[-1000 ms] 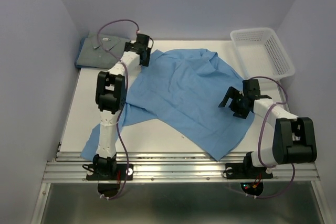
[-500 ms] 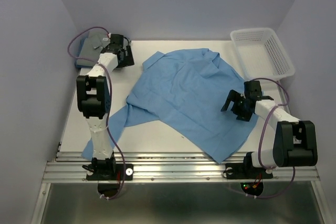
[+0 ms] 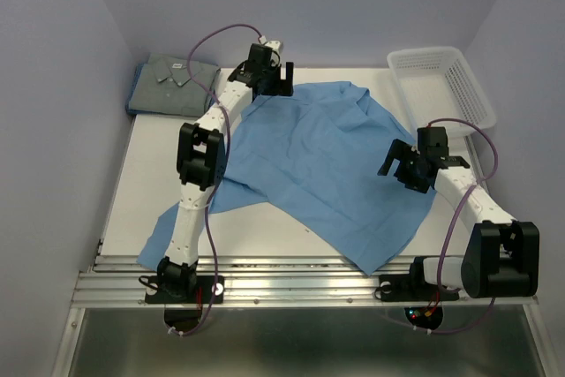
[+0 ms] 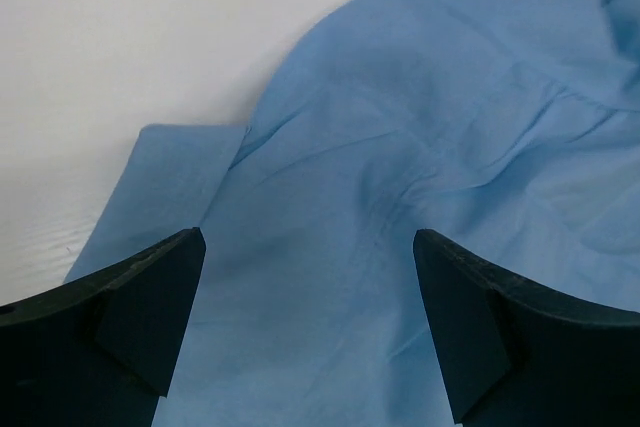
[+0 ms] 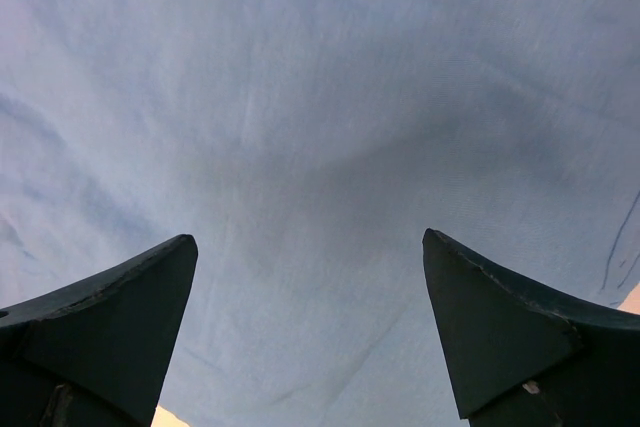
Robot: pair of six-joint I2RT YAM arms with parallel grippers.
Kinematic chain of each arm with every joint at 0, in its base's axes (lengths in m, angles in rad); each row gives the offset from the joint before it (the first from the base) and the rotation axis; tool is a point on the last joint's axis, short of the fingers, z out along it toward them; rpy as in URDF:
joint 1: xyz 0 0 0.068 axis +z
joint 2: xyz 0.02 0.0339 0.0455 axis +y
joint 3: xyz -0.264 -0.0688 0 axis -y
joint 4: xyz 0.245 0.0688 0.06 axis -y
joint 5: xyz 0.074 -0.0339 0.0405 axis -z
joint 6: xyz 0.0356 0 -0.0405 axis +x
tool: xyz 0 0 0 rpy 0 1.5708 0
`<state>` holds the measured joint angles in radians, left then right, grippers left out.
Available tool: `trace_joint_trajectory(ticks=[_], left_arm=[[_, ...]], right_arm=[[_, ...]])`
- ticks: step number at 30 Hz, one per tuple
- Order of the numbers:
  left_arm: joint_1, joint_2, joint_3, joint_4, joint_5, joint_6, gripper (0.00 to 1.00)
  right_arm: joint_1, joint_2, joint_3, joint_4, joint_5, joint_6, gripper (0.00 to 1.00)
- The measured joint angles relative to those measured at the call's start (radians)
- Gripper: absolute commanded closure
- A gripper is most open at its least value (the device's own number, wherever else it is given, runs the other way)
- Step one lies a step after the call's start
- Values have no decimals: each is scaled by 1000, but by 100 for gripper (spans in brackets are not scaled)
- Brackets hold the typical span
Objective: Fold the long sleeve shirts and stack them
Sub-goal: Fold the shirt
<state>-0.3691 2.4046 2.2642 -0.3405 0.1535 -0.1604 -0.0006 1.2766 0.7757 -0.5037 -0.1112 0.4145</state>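
Sky-blue shirt (image 3: pixel 318 165) lies diagonal, collar far, sleeve near-left. Left gripper (image 4: pixel 308 247) and right gripper (image 5: pixel 310 242) spread wide above it. Folded grey-blue shirt (image 3: pixel 168 86) far-left, basket (image 3: pixel 424 52) far-right.

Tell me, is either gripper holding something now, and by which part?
Nothing is held. The left gripper and right gripper are both open over the sky-blue shirt, with no cloth pinched.

The spread light sky-blue cloth button-up shirt (image 3: pixel 327 165) is plain, unpatterned. The folded grey-blue collared cloth shirt (image 3: pixel 163 86) is duller, with a small white neck label (image 3: pixel 177 65). The white plastic mesh basket (image 3: pixel 472 94) shows a lattice pattern; the flat white table (image 3: pixel 141 183) is plain.
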Motion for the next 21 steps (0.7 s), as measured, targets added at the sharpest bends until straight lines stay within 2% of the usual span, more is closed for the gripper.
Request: trace_joint_trajectory(ticks=[4, 9, 15, 21], left_arm=[[18, 125, 9, -56, -11, 12, 1], [35, 149, 17, -46, -47, 15, 1], [76, 151, 8, -71, -71, -47, 1], [193, 36, -181, -41, -103, -106, 1]], right_arm=[[0, -5, 16, 13, 68, 8, 0], [0, 51, 22, 38, 117, 14, 0], [0, 260, 79, 94, 130, 15, 0], [0, 462, 273, 155, 102, -2, 0]])
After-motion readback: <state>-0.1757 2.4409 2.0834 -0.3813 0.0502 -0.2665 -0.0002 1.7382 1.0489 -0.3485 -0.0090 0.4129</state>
